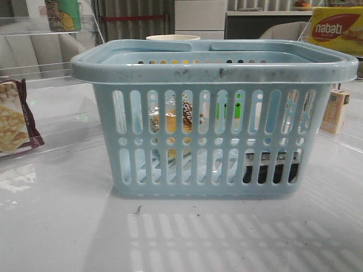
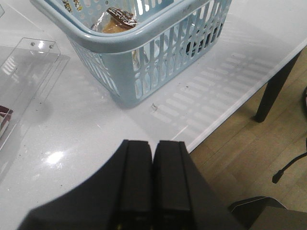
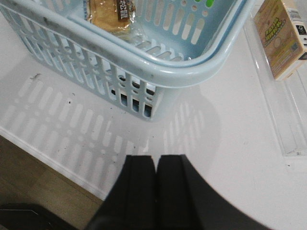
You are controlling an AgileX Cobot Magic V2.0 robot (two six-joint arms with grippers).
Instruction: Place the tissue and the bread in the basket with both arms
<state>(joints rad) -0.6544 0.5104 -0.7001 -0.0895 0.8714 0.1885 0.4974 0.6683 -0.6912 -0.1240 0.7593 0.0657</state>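
The pale blue basket [image 1: 212, 68] stands in the middle of the white table. The bread [image 1: 181, 116] in its clear wrapper lies inside it, seen through the slots, and shows from above in the left wrist view [image 2: 117, 19] and the right wrist view [image 3: 109, 13]. The black tissue pack [image 1: 269, 170] lies on the basket's floor at the right and shows only through the slots [image 3: 129, 98]. My left gripper [image 2: 153, 143] is shut and empty, above the table's front edge, clear of the basket [image 2: 144, 45]. My right gripper [image 3: 156, 158] is shut and empty, near the basket's corner [image 3: 158, 67].
A maroon-edged cracker packet [image 1: 14, 119] lies at the left on a clear tray [image 2: 33, 62]. A small carton [image 1: 334, 110] stands right of the basket, also in the right wrist view [image 3: 280, 36]. A yellow wafer box [image 1: 334, 28] is at the back right. The table edge [image 2: 225, 115] is close.
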